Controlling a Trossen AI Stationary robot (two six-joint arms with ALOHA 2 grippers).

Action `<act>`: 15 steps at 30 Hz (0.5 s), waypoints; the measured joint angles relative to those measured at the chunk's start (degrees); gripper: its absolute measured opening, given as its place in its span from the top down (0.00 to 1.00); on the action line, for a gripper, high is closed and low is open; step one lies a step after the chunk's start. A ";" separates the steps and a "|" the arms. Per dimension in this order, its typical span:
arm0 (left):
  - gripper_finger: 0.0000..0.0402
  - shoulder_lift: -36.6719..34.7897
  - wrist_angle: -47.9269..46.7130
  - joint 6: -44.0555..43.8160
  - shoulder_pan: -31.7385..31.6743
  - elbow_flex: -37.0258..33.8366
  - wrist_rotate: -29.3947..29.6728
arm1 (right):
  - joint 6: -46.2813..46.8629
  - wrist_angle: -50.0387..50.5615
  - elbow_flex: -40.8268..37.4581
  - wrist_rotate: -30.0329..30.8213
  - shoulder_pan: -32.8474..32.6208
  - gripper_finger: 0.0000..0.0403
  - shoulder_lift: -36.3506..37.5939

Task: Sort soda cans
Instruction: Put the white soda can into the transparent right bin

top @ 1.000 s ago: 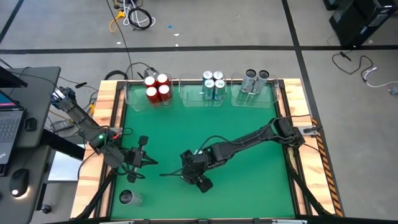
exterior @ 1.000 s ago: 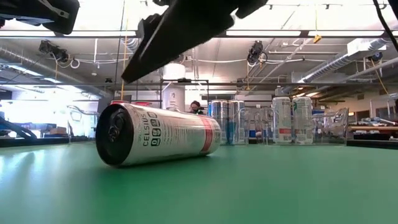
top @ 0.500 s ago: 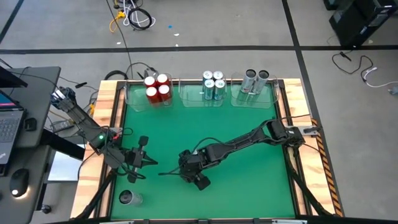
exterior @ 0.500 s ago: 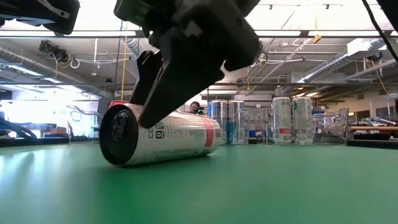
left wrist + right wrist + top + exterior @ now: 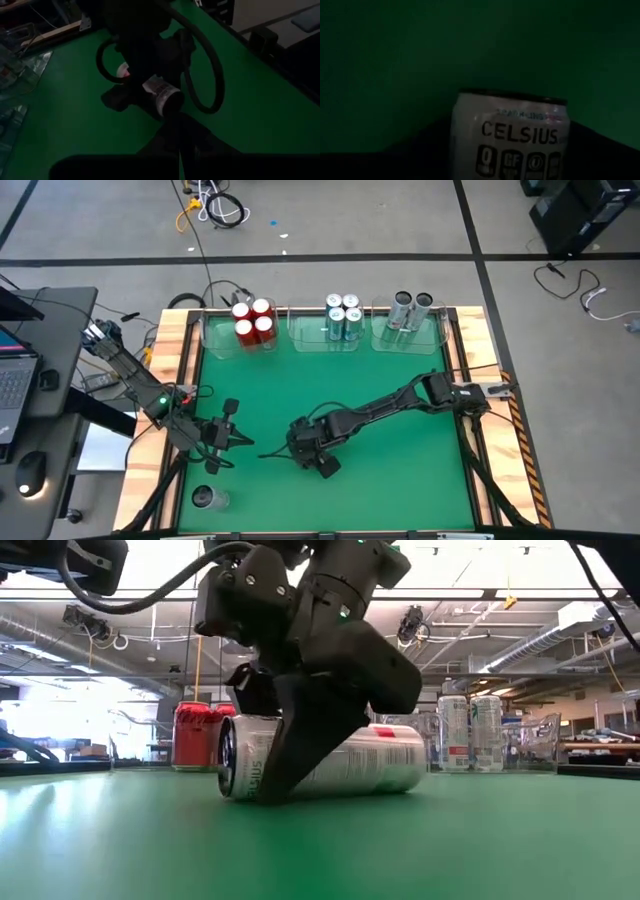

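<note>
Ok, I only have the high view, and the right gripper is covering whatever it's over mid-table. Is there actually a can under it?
Observer: Yes. The low view shows a can lying on its side on the green table, right under the right gripper.
Operator: Is the gripper around it?
Observer: It's open and straddling the can. One finger reaches down in front of the can to the table, and the right wrist view has the can between the two dark fingers.
Operator: Which colour is it?
Observer: Silver with a red band near one end. The wrist view reads CELSIUS on its side.
</note>
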State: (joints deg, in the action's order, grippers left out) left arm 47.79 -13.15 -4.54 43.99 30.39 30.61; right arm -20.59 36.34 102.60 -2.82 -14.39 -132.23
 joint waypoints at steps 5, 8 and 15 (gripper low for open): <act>1.00 0.00 0.14 0.00 0.00 0.00 0.27 | 0.03 0.56 3.50 4.10 0.06 0.39 -0.32; 1.00 0.00 0.46 0.02 0.00 0.00 0.70 | 0.01 0.67 7.09 6.28 0.32 0.39 -0.25; 1.00 0.00 0.53 0.05 0.00 0.00 1.25 | 1.79 5.00 15.42 12.09 1.09 0.39 1.18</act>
State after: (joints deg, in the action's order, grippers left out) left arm 47.79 -12.61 -4.49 43.99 30.39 31.86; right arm -18.81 41.33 118.02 9.27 -13.30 -131.05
